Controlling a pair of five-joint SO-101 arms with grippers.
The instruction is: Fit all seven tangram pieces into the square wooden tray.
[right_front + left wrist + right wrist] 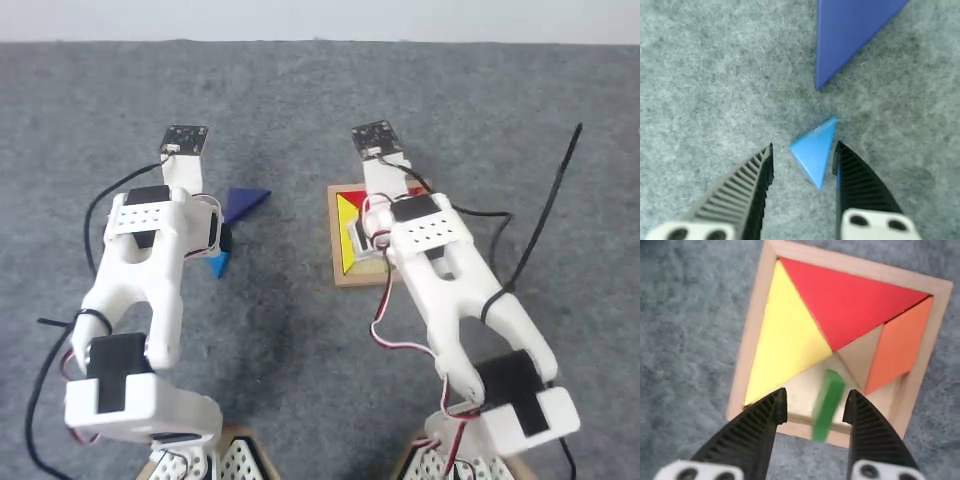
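We find the square wooden tray (pixel 855 268) under our right gripper (pixel 817 391) — jaws apart, gripping nothing — with the green piece (pixel 827 405) on edge between them, its long axis running inward from the rim. Our left gripper (pixel 804 145), also open, straddles the small blue triangle (pixel 815 150).

The left arm (pixel 150 255) and the right arm (pixel 445 265) are built from white shells. Black servo blocks (pixel 120 360) are set into the joints, and rows of small holes are seen in the white wrist plates (pixel 150 213). A dark camera board (pixel 186 139) is mounted at each wrist. Thin black cables (pixel 545 215) and red-and-white wires (pixel 378 318) are looped along the links, and a black tie (pixel 495 300) is wrapped round the right arm. The jaws are made of black ribbed plastic, with white mounts (pixel 695 231) pierced by round screw holes at their roots. The bases (pixel 240 460) are faced with perforated white panels.
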